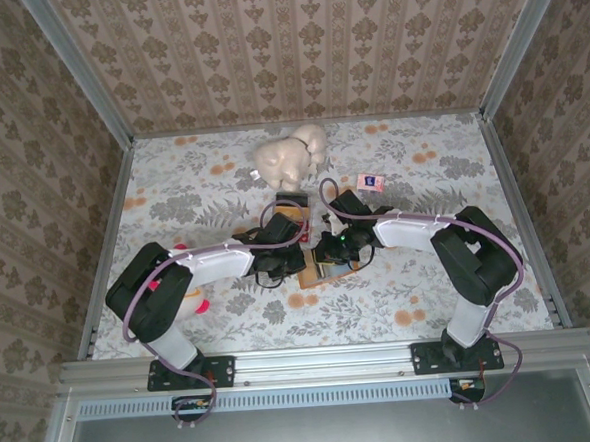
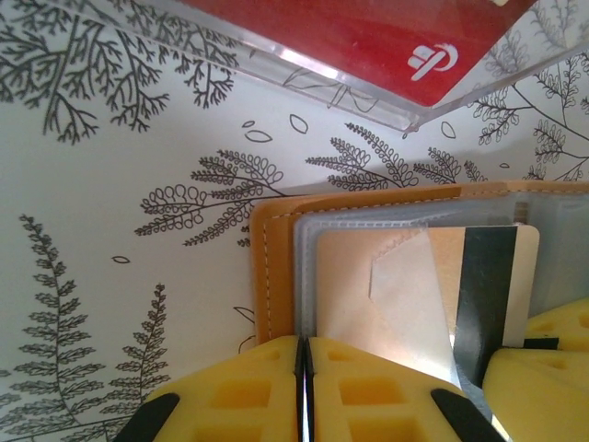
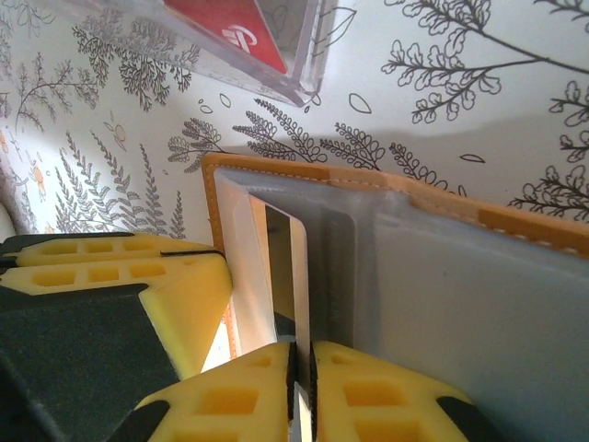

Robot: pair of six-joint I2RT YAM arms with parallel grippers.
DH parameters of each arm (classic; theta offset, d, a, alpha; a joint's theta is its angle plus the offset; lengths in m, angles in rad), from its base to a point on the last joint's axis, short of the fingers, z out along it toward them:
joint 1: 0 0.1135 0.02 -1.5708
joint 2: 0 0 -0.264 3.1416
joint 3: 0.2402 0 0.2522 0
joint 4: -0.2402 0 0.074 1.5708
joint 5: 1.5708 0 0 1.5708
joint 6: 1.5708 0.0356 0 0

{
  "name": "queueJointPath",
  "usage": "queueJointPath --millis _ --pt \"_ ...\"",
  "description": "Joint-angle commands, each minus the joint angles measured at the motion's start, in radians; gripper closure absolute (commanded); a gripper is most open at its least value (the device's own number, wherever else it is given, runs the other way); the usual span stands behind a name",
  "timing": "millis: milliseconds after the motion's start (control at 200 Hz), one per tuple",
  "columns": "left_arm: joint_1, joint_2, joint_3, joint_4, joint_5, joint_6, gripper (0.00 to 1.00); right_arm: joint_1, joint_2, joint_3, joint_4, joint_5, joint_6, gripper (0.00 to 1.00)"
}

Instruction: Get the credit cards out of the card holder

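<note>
Two closed grips: left claw [image 2: 304, 354] on tan-orange card holder [image 2: 276, 267], right claw [image 3: 302, 359] on beige black-striped card [image 2: 483, 276].

The tan-orange card holder [image 2: 276, 267] is lying open on the worktop [image 2: 138, 138], grey-blue pockets showing, a pale credit card [image 2: 405, 276] with a black stripe is sticking out of one pocket, and a red card [image 2: 368, 37] is sitting nearby, apart from it.
</note>
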Motion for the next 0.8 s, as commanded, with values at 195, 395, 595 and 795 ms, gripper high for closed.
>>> queueJointPath --millis 195,395,595,795 --pt "0.001 0.007 -0.003 -0.106 -0.02 0.036 0.84 -0.016 -0.026 -0.023 -0.067 0.071 -0.027 0.93" --pt "0.017 -0.034 -0.001 -0.132 -0.029 0.062 0.8 -0.018 -0.041 -0.017 -0.152 0.153 -0.066 0.92" --pt "0.023 -0.072 0.019 -0.119 -0.013 0.091 0.79 -0.018 -0.055 -0.018 -0.17 0.176 -0.075 0.93" --pt "0.023 -0.113 0.032 -0.045 0.027 0.122 0.8 -0.018 -0.075 -0.016 -0.152 0.145 -0.082 0.93"
